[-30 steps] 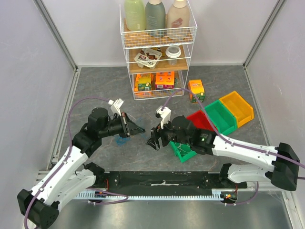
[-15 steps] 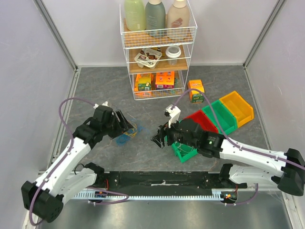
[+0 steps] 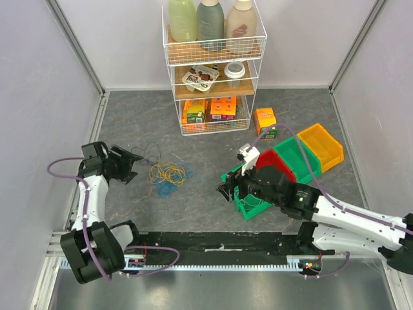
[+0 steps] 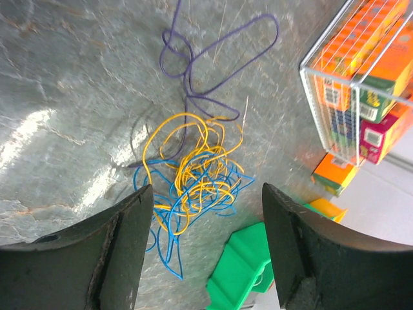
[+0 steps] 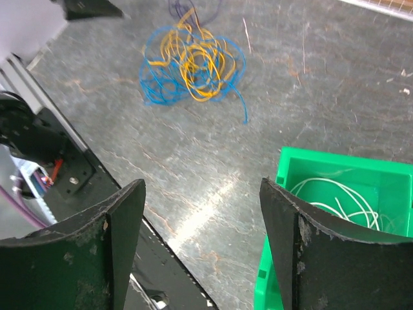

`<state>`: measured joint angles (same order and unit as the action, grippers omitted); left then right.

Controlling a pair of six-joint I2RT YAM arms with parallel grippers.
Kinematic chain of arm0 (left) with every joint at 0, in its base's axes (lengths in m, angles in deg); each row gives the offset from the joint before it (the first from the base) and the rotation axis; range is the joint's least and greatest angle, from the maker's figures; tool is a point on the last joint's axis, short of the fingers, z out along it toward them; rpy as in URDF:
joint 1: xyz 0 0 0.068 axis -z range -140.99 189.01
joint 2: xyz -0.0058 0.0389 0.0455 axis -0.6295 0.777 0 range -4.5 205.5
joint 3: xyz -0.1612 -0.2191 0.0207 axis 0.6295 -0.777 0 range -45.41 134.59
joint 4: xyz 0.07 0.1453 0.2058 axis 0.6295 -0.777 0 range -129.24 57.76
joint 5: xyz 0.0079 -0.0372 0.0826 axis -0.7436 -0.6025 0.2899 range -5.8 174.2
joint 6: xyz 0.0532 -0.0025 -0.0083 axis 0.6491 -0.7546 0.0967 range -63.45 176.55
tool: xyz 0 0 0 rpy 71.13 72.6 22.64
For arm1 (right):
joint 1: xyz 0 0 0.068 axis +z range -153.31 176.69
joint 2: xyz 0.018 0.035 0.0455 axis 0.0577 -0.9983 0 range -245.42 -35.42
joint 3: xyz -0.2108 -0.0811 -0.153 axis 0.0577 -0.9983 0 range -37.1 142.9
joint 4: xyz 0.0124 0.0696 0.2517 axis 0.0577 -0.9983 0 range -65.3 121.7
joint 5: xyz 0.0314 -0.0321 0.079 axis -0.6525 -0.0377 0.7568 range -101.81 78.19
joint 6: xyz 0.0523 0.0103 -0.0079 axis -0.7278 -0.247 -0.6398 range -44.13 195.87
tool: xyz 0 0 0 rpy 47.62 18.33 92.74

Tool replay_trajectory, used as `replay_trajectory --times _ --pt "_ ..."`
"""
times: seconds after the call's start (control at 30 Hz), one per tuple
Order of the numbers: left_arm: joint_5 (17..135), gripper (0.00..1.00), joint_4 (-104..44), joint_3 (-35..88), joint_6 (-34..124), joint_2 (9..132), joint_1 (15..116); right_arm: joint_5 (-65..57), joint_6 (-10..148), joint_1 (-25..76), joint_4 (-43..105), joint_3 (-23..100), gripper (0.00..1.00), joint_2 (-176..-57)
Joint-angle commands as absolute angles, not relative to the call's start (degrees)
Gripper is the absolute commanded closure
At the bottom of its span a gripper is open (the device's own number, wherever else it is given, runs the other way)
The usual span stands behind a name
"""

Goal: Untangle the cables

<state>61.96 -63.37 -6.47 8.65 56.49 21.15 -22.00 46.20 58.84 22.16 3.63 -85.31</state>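
Loosely heaped yellow-blue cables (image 4: pixel 193 187), left pincer (image 4: pixel 206 194) spread empty, right pincer (image 5: pixel 201 187) likewise

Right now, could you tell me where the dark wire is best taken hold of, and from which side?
Grip the dark wire at its open loop on the side away from the yellow and blue tangle, coming straight down from above. There it lies flat as a single strand, clear of the others; nearer the tangle it crosses yellow loops.
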Motion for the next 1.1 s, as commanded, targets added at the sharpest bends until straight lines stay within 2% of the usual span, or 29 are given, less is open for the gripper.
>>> replay_trajectory --times 0.0,0.2,0.33,0.67,0.77,0.9,1.07 --pt "56.3 0.25 -60.2 -6.5 10.7 55.6 14.7 -20.4 48.6 59.2 24.0 5.6 0.21 -89.5" --pt "55.4 0.25 -56.2 -5.6 8.5 65.1 11.4 -18.4 47.2 59.2 26.7 3.6 0.20 -89.7" --pt "52.7 0.42 -47.5 -7.1 4.3 72.1 11.5 -19.7 47.2 59.1 25.6 1.8 0.19 -86.4" --pt "58.6 0.41 -35.9 -10.3 -0.5 79.3 18.2 -20.6 47.0 59.1 25.1 1.3 0.18 -86.7" --pt "59.9 0.50 -33.7 -11.0 -2.9 81.4 19.0 -20.0 47.0 59.1 24.6 1.7 0.18 -87.0" --pt "65.0 0.51 -32.4 -12.1 -4.7 81.6 18.9 -20.6 46.7 59.1 23.6 1.4 0.18 -86.2" --pt "64.9 0.51 -30.5 -11.2 -5.6 85.7 19.0 -21.0 44.8 59.1 23.7 0.4 0.18 -84.7"
